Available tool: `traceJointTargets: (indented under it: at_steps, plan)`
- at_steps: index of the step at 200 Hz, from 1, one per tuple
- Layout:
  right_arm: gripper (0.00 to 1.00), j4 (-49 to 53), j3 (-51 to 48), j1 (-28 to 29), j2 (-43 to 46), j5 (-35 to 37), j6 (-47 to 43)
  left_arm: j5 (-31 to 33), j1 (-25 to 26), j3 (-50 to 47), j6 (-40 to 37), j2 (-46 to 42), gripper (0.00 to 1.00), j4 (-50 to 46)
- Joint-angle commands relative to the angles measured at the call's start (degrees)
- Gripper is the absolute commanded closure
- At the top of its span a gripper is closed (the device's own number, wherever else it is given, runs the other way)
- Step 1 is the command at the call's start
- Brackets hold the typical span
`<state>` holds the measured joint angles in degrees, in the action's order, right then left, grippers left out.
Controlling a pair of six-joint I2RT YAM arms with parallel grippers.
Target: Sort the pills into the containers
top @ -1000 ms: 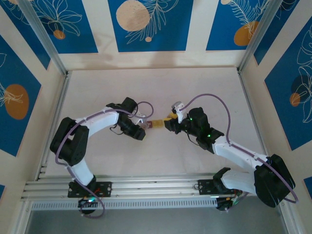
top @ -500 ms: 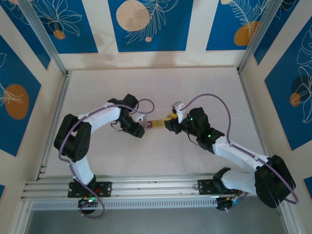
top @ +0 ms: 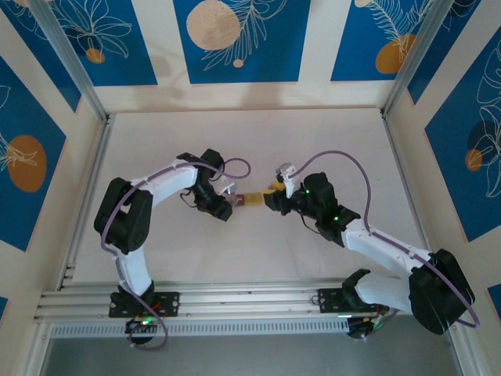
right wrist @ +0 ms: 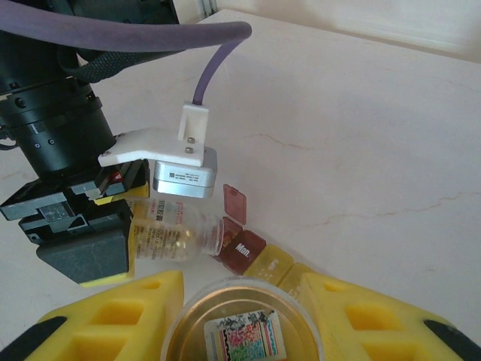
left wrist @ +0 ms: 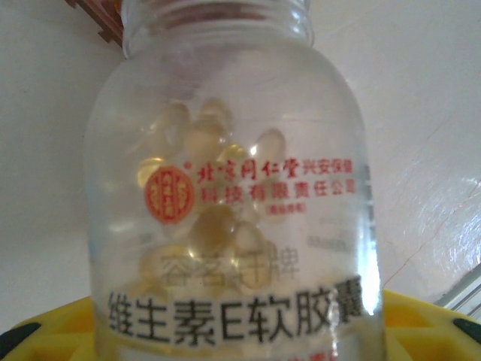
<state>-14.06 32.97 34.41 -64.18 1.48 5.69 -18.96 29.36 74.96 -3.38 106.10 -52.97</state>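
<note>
Partly hidden: containers, behind bottle mouth, lid; pills blurred

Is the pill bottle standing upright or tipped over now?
Tipped. The bottle lies sideways in the left end effector, its open mouth toward the dark red box.

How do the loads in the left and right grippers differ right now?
The left gripper has a bottle, clear, with yellowish capsules; the right gripper has a cap, round, gold-toned, with a sticker. The bottle lies on its side, mouth at the dark red box; the cap faces the wrist camera. Both sit clamped between yellow fingers.
</note>
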Motion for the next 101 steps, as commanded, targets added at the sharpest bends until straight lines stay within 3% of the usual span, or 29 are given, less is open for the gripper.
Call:
traceJointTargets:
  at_steps: [1, 101]
  plan:
    - [1.0, -0.09, 0.59, -0.22, 1.69, -0.68, 0.55, 0.42, -0.67, 2.71, -1.63, 1.03, 1.0, -3.93]
    - [1.0, 0.17, 0.63, -0.14, 1.87, -0.86, 0.46, 1.58, -1.07, 6.22, -1.57, 3.32, 1.0, -7.21]
